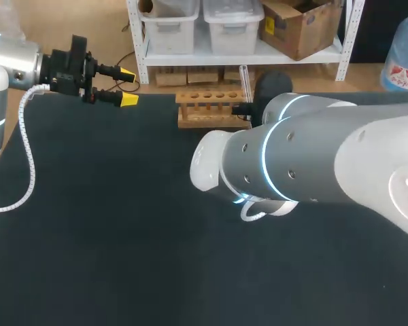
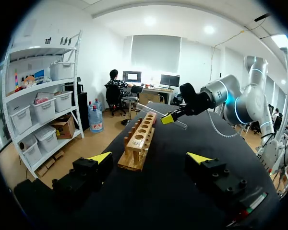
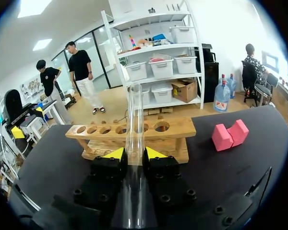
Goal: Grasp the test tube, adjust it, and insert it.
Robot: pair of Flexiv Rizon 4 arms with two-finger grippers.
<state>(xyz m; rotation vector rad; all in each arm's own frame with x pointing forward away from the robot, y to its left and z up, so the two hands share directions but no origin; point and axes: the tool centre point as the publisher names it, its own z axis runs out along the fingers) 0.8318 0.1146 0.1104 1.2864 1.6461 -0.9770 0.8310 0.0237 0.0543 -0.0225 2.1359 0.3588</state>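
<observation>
Blocking much of the head view, the right arm hides what it carries. Only the top of the glass tube shows there, poking up above the right end of the wooden rack at the far edge of the table.

The right wrist view fills that gap. The right claw pinches the tube between both yellow tips, with the rack's row of holes just ahead. The tube's lower end runs out of sight under the claw's body. That view alone shows a pink block lying on the table beside the rack.

The left claw hangs spread wide, with nothing in it, at the far left of the table, well apart from the rack. From the left wrist view the tube looks slanted near the rack's far end. Whether it touches the wood cannot be made out.
</observation>
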